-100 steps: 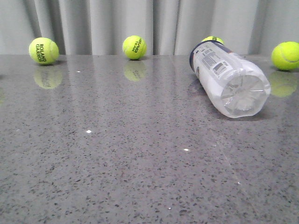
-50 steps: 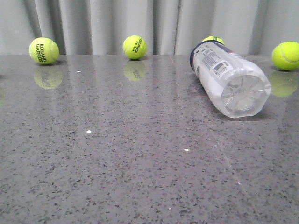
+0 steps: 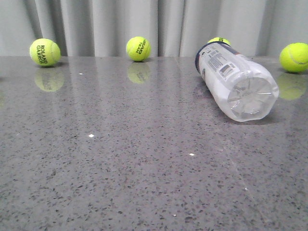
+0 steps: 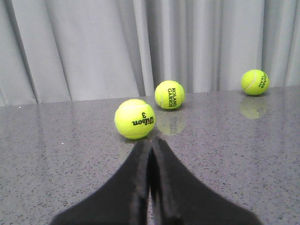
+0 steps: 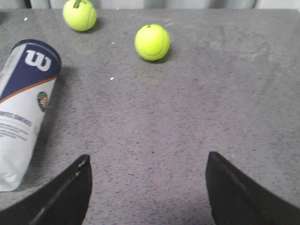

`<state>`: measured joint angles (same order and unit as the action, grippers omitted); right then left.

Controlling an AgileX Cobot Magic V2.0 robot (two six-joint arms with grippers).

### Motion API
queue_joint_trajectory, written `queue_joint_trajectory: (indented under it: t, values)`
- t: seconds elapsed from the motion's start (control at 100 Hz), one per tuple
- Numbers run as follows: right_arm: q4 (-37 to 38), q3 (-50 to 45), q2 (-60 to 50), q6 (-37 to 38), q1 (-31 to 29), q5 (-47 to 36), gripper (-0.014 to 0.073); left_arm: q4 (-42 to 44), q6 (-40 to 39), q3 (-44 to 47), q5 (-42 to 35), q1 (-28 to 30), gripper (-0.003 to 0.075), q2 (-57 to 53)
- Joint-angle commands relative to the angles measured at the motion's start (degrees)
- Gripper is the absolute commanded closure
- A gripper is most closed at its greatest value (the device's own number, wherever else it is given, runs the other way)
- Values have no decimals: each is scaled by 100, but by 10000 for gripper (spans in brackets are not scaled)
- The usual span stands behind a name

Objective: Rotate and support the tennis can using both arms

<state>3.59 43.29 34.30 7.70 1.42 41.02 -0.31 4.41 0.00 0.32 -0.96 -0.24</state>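
Note:
The tennis can [image 3: 236, 82] lies on its side at the right of the grey table, its clear base toward the front and its navy band toward the back. In the right wrist view the can [image 5: 23, 108] shows its navy band, orange stripe and round logo. My right gripper [image 5: 147, 159] is open and empty, above bare table beside the can, not touching it. My left gripper [image 4: 151, 140] is shut and empty, its tips close in front of a Wilson tennis ball [image 4: 135, 119]. Neither arm shows in the front view.
Loose tennis balls lie along the back of the table: at the left [image 3: 44, 52], in the middle [image 3: 138, 48], behind the can [image 3: 219, 41] and at the right [image 3: 294, 57]. A grey curtain hangs behind. Two balls [image 5: 152, 42] [image 5: 79, 14] lie beyond the right gripper.

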Motion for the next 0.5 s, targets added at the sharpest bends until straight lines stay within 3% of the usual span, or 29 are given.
queue_joint_trajectory:
  t: [0.0, 0.49]
  values:
    - [-133, 574, 441, -58, 125, -72, 74, -6, -63, 254, -462, -22, 740, -185]
    - [-420, 2619, 2966, 155, 1534, 591, 72, -6, -63, 254, -462, -22, 740, -185]
